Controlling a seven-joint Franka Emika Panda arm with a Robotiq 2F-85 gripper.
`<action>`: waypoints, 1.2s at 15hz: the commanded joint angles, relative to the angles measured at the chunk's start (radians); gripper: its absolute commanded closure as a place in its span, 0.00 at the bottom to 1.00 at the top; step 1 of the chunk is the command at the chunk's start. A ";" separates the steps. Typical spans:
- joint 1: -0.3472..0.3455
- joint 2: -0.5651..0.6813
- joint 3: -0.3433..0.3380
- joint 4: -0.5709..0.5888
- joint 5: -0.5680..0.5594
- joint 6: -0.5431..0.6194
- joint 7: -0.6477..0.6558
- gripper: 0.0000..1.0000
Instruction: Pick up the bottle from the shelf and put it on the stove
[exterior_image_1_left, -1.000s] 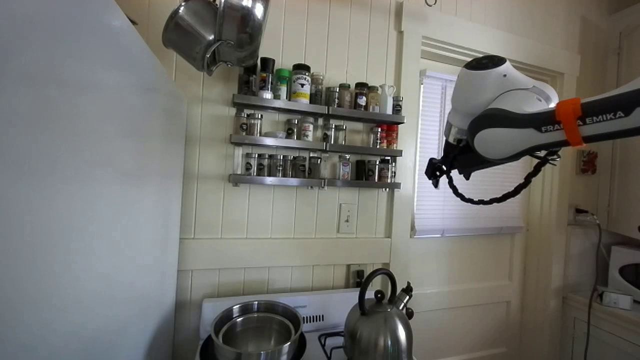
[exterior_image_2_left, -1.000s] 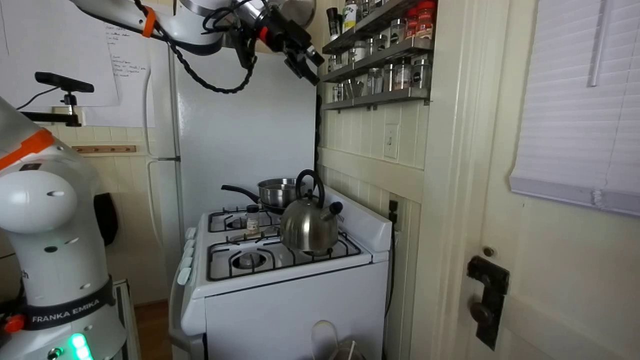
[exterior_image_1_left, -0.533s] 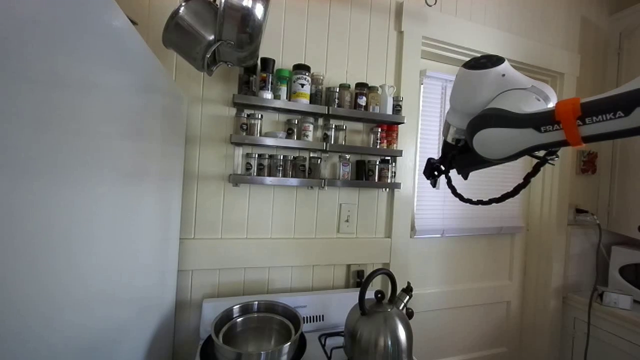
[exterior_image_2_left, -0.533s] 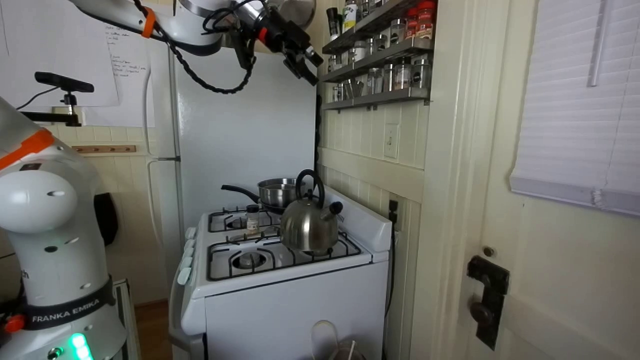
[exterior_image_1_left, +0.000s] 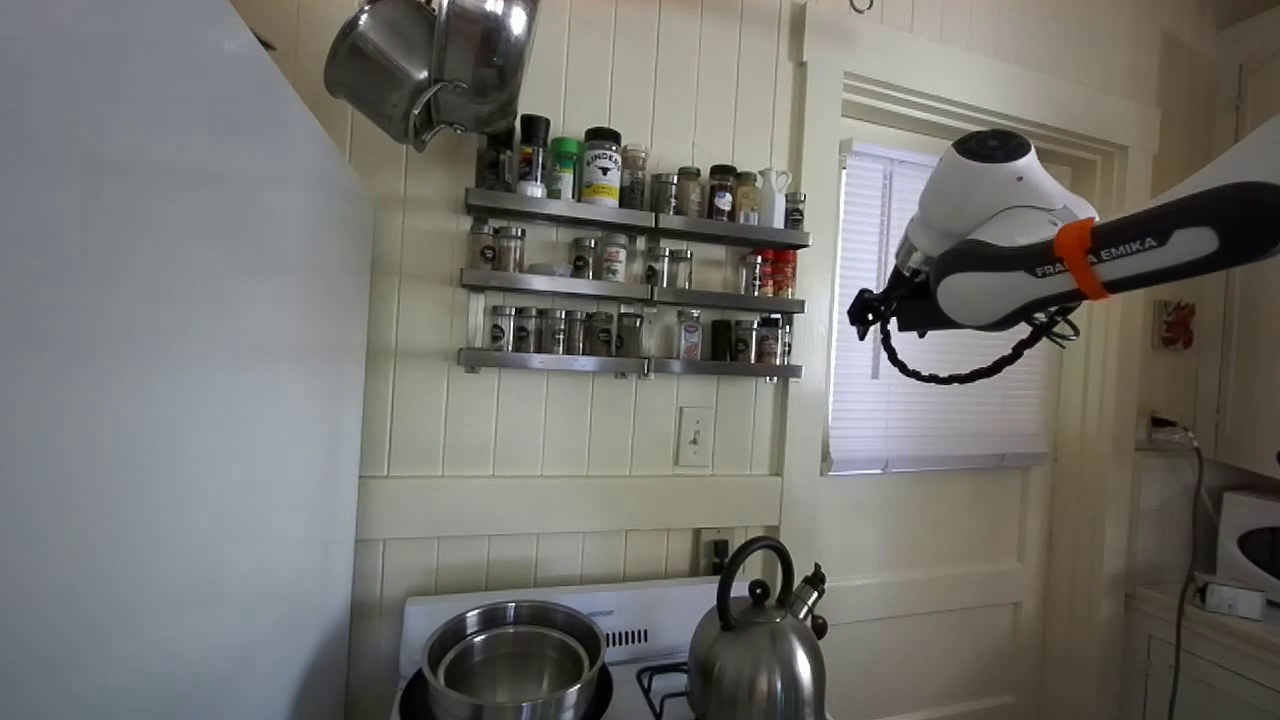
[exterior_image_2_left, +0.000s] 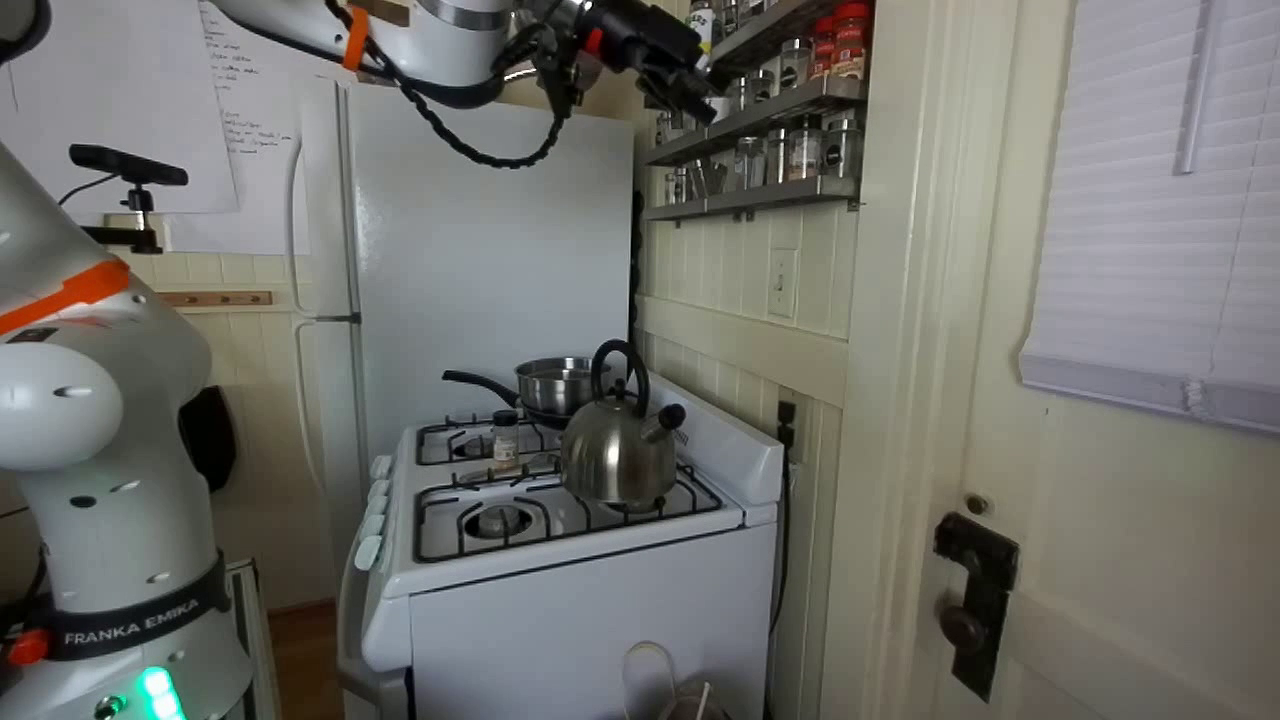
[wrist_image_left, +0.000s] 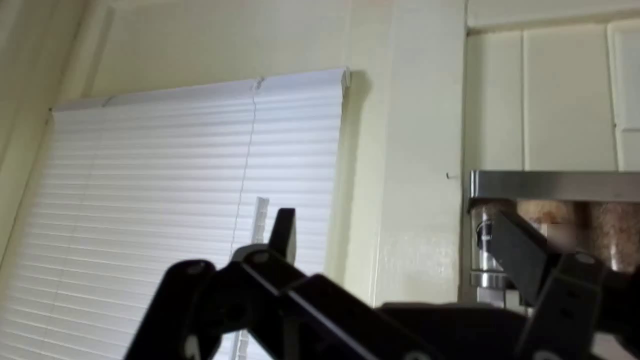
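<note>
Gripper (wrist_image_left: 395, 220): jaws wide apart, nothing between, presumably to admit a spice jar (wrist_image_left: 483, 250). Metal spice rack (wrist_image_left: 560, 186) beyond jaws, to one side; lipped, likely against sliding.

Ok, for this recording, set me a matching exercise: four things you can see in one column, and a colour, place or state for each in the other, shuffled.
1. kettle
2. shelf
3. window blind
4. tool

A. lined with jars, on the wall
B. open, gripping nothing
C. steel-coloured, on the stove
D. white, slatted

Pairs: 1-C, 2-A, 3-D, 4-B
</note>
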 joint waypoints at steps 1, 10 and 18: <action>-0.035 0.148 -0.029 0.127 0.066 0.165 -0.011 0.00; -0.009 0.322 -0.039 0.309 0.259 0.246 -0.119 0.00; 0.003 0.384 -0.051 0.365 0.269 0.421 -0.162 0.00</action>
